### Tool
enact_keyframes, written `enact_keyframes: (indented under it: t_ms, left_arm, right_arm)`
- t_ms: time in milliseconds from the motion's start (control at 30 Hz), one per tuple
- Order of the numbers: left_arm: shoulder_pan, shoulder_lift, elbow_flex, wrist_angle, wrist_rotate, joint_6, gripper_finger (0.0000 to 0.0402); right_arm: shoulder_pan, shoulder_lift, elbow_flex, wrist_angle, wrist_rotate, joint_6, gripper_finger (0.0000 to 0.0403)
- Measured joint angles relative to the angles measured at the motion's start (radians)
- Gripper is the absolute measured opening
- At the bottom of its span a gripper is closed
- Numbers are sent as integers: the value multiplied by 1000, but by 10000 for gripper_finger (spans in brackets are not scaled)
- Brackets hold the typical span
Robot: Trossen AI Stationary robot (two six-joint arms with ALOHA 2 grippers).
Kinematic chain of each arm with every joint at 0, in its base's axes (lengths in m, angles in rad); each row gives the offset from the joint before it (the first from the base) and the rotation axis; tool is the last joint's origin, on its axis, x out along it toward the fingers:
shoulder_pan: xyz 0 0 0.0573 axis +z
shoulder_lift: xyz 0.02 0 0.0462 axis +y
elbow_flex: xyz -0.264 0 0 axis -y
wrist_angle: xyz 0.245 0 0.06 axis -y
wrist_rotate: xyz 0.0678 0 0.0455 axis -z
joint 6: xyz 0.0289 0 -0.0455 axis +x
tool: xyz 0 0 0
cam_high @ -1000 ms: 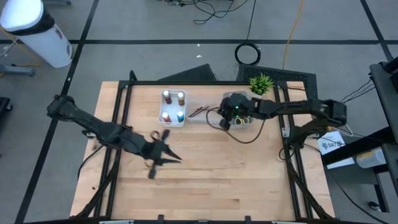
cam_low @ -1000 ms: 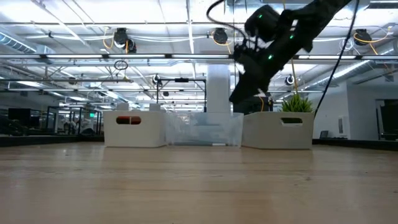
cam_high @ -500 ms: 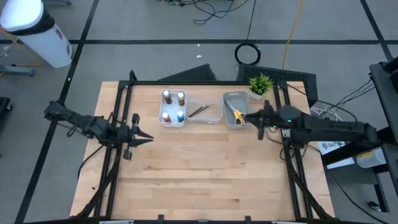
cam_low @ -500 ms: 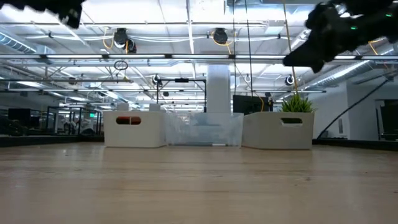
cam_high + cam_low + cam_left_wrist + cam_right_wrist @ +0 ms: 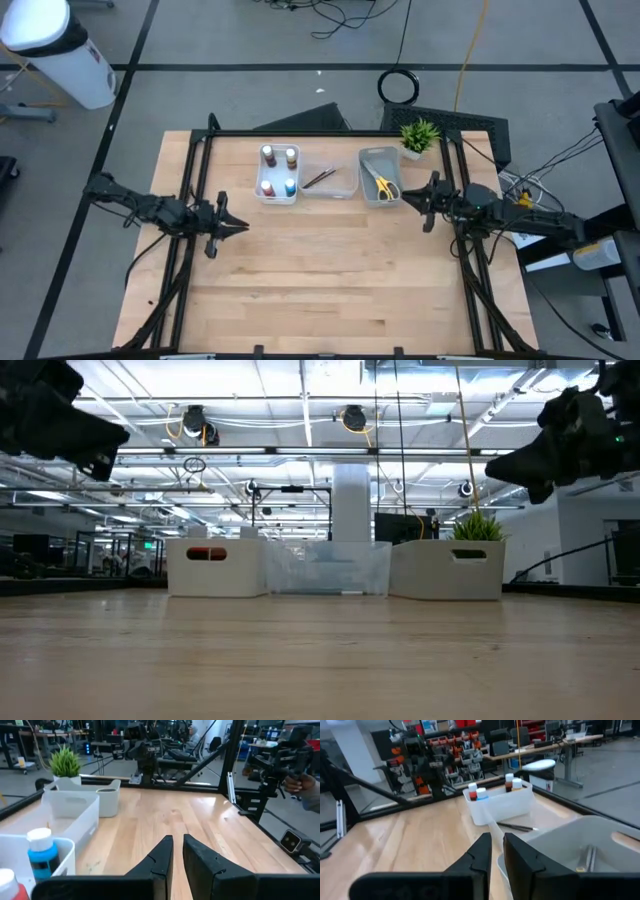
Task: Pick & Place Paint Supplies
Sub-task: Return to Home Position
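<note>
The wooden table (image 5: 320, 280) is filling most of the high view, with grey taped floor, cables and a white bin (image 5: 55, 45) lying around it. The low view is looking across the boards into a wide hall of ceiling lamps and rails.

Both arms are hanging clear of the table, and that view is cutting each off at its edge. The left gripper (image 5: 244, 227) is hovering over the table's left side, the right gripper (image 5: 411, 199) over its right side just beside the grey tray (image 5: 380, 160). Each wrist view is showing its own fingers (image 5: 162, 852) (image 5: 481, 851) drawn almost together, a thin slit between them, gripping nothing.

Three trays are sitting in a row at the far edge. The white tray (image 5: 277, 199) is holding four bottles (image 5: 290, 186); the left wrist view is showing only a blue one whole and clipping a red one at its corner. The clear tray (image 5: 345, 188) is hard to make out in the low view. Brushes (image 5: 318, 179) are lying in it. Yellow-handled scissors (image 5: 383, 186) are lying in the grey tray; the right wrist view is blurring them. A plant (image 5: 420, 134) is standing behind that tray.

What looks like a person's hand (image 5: 301, 782) is showing at the left wrist view's edge.

A white tag (image 5: 535, 232) by the right arm's base is carrying print too small to read.
</note>
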Motion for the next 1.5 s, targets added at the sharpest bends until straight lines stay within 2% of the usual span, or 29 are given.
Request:
enact_keyframes:
  t_ms: [167,400,733,1500]
  left_arm:
    - [0,-25,-53,99,4,-10,51]
    - [0,-24,-52,97,5,5,51]
    - [0,-18,-52,103,2,195,51]
    - [0,-16,-53,110,1,187,51]
  right_arm:
    - [0,-17,-46,21,-4,-2,35]
    - [0,-2,-103,48,0,-32,37]
    - [0,44,-104,49,2,-29,38]
    - [0,46,-106,50,3,-27,36]
